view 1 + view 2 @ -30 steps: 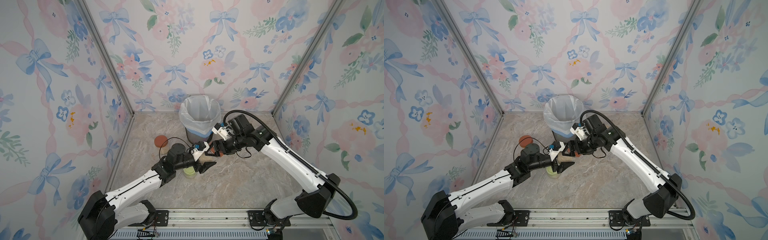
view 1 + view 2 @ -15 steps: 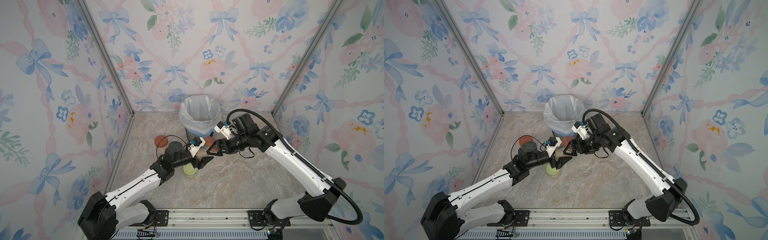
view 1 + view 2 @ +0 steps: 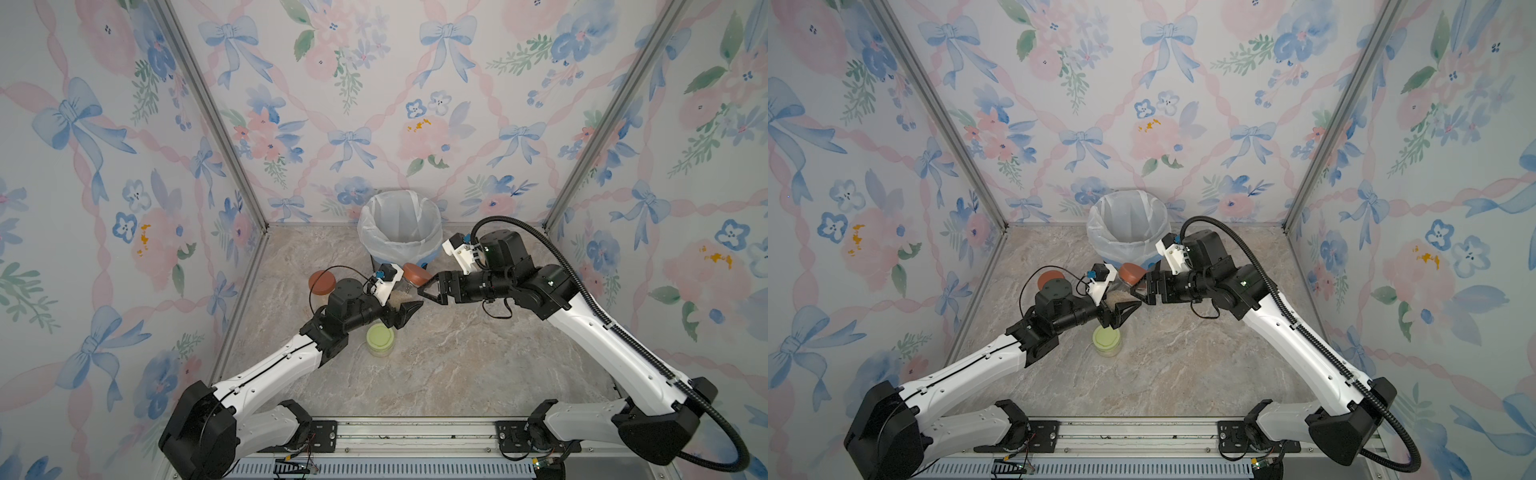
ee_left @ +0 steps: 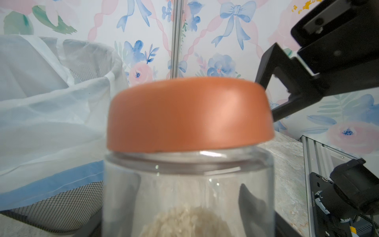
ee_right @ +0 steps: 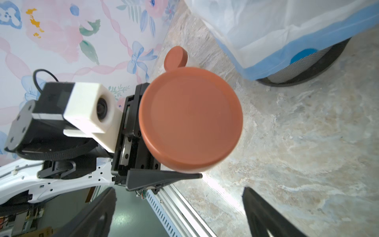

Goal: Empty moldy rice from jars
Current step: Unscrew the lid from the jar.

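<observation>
Right gripper (image 3: 424, 289), jaws wide and empty, is right by the rust-red round lid (image 3: 415, 272) in both top views. Left gripper (image 3: 405, 298) clamps its small clear glass jar (image 3: 402, 285) beside the white-lined dark mesh bin (image 3: 374, 241). Left wrist: pale beige moldy rice (image 4: 184, 221) inside; right wrist: lid face-on.

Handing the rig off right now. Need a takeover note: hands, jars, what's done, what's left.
Left hand: shut on a red-lidded jar, held above the table near the bin; lid on, rice inside.
Right hand: open, facing that lid, not gripping it.
On the table: green-lidded jar and second red-lidded jar, both capped.
Done: no jar seen opened.
Left: uncap, tip rice into bin, repeat for the others.
</observation>
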